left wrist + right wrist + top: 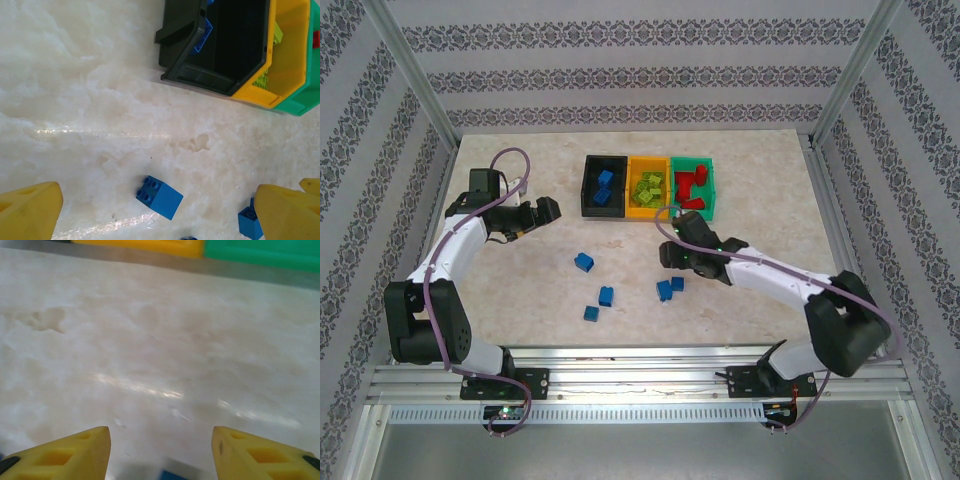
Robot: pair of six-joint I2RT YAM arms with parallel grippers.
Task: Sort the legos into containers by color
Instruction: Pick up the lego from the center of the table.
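Observation:
Three bins stand in a row at the back: a black bin [591, 186] holding blue legos [605, 188], an orange-yellow bin [634, 202] holding lime green legos [647, 186], and a green bin [708, 188] holding red legos [691, 186]. Several blue legos lie loose on the table [584, 262] [606, 296] [591, 313] [669, 288]. My left gripper [551, 211] [159, 200] hangs open above the table, with one blue lego [159, 196] lying below between its fingers [30, 210]. My right gripper [669, 252] [160, 440] is open over bare table, just behind the blue pair.
The marble-patterned tabletop [760, 180] is fenced by metal posts and patterned walls. In the left wrist view the black bin [220, 45], orange-yellow bin [290, 55] and green bin [305, 102] sit at upper right. A second blue lego [248, 223] peeks out beside the right finger.

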